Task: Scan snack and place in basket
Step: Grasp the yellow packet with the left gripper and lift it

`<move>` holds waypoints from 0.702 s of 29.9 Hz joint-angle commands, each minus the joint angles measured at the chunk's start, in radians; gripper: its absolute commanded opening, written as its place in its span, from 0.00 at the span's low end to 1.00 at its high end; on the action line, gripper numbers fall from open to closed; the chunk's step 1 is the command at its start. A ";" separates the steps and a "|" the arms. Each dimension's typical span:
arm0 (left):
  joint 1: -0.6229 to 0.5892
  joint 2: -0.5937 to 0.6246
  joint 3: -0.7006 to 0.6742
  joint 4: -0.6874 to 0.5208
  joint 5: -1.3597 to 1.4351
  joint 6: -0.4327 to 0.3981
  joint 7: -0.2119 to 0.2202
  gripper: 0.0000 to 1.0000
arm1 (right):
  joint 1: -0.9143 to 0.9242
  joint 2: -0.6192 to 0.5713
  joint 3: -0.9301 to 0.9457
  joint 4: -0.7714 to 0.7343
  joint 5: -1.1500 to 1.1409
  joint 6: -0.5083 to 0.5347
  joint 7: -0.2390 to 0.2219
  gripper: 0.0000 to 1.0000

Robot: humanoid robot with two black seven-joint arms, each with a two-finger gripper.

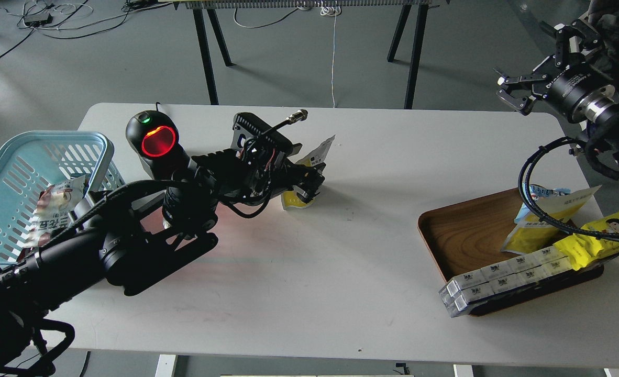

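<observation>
White table [309,272]: L gripper [309,184] at upright snack [309,175], grip state unclear; R gripper [514,91] open, far right; basket [11,157] left.

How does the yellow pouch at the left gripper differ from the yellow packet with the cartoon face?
The yellow pouch stands on the bare white table, mostly hidden by the left gripper; the cartoon-face packet lies in the wooden tray, away from both grippers. Both are yellow.

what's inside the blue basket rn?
One snack packet with red and white print lies in the light-blue basket. My left arm covers the basket's near part, so anything there is hidden.
</observation>
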 commanded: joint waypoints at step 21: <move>-0.050 0.186 -0.103 -0.184 0.000 0.000 -0.082 0.00 | 0.007 0.000 0.000 0.002 0.001 0.000 0.000 0.98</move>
